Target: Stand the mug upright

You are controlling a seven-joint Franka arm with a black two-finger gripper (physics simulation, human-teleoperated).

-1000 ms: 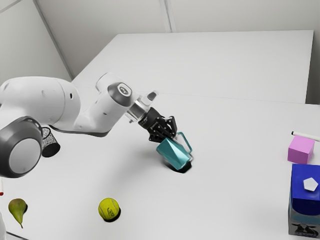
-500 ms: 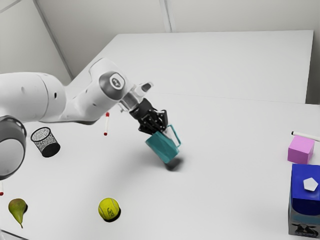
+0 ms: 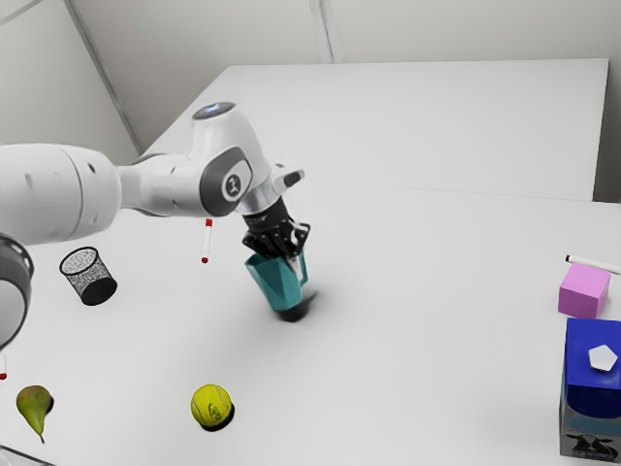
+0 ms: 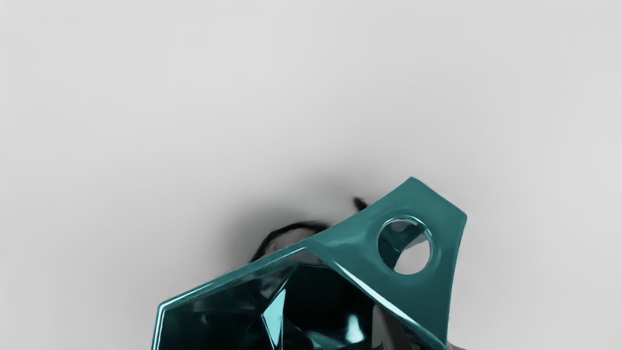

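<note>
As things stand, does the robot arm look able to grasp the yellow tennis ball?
Probably not: its claw is occupied, shut on the teal mug. The way itself looks free, though, with bare table between the mug and the tennis ball.

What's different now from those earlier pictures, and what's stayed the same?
The gripper has carried the teal mug toward the exterior view's left, turning it closer to upright, though it still leans. The hand now points more steeply down. Nothing was let go: the mug remains gripped. The tennis ball, pear, pink block and blue-topped carton stayed put.
</note>
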